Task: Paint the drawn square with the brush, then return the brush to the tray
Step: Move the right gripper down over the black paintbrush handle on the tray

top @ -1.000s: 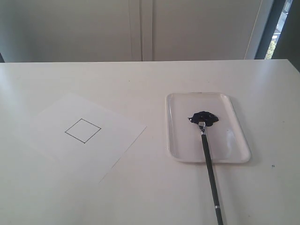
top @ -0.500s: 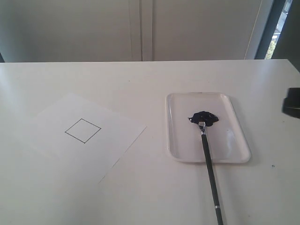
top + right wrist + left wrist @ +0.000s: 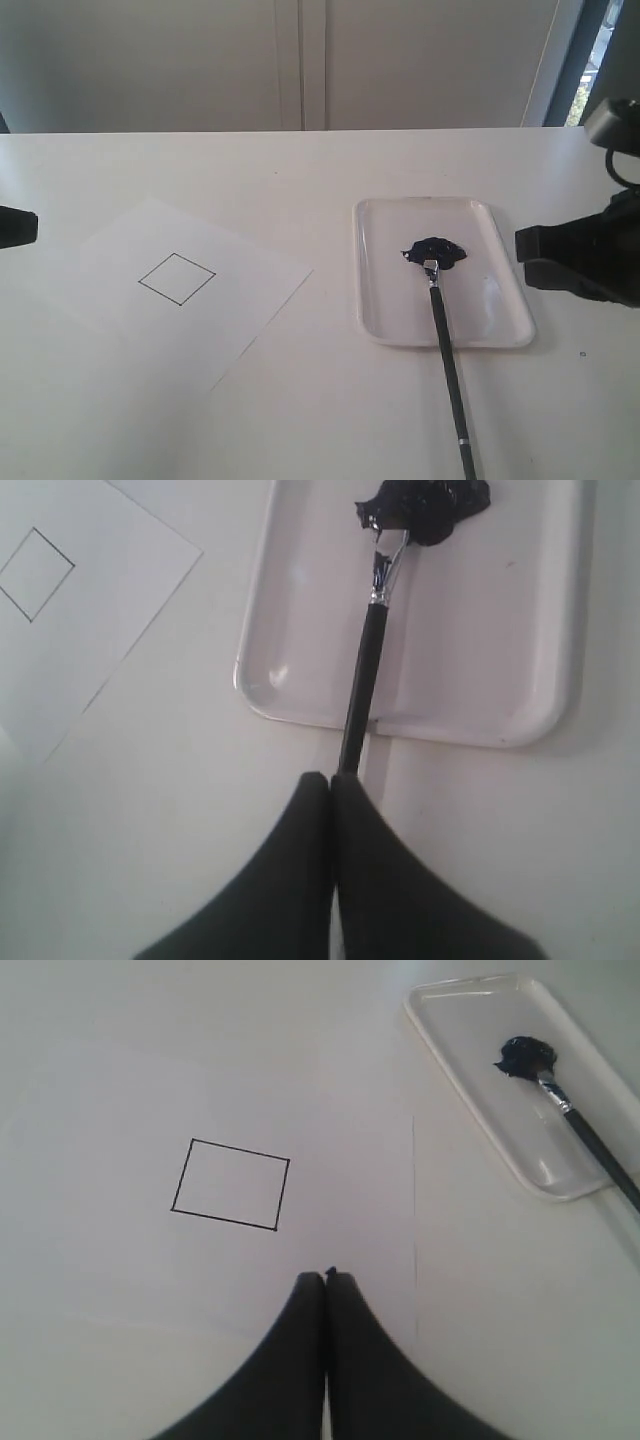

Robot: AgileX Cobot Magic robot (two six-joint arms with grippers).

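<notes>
**Right gripper** [image 3: 330, 778]: the fingers are pressed together with nothing between them. The brush [image 3: 362, 680] lies directly ahead of the fingertips, with its handle pointing back toward them. The rear part of the handle is hidden behind the fingers, but the tips do not touch it. Further ahead, the handle crosses the near rim of the tray [image 3: 490, 650]. Beyond the rim lie the silver ferrule and the bristles. The tip sits in the paint blob [image 3: 425, 505] at the tray's far end.

**Left gripper** [image 3: 326, 1278]: the fingers are likewise pressed together and hold nothing. The gripper hangs over the paper sheet [image 3: 120, 1090]. The drawn square [image 3: 231, 1185] lies just ahead of the fingertips, and its interior is plain white. Only bare paper lies between the tips and the outline.

**Surroundings:** the sheet and the tray lie apart on the white table [image 3: 300, 170], separated by a strip of bare tabletop. Seen from the left gripper, the tray and brush lie well off, past the sheet's edge.
</notes>
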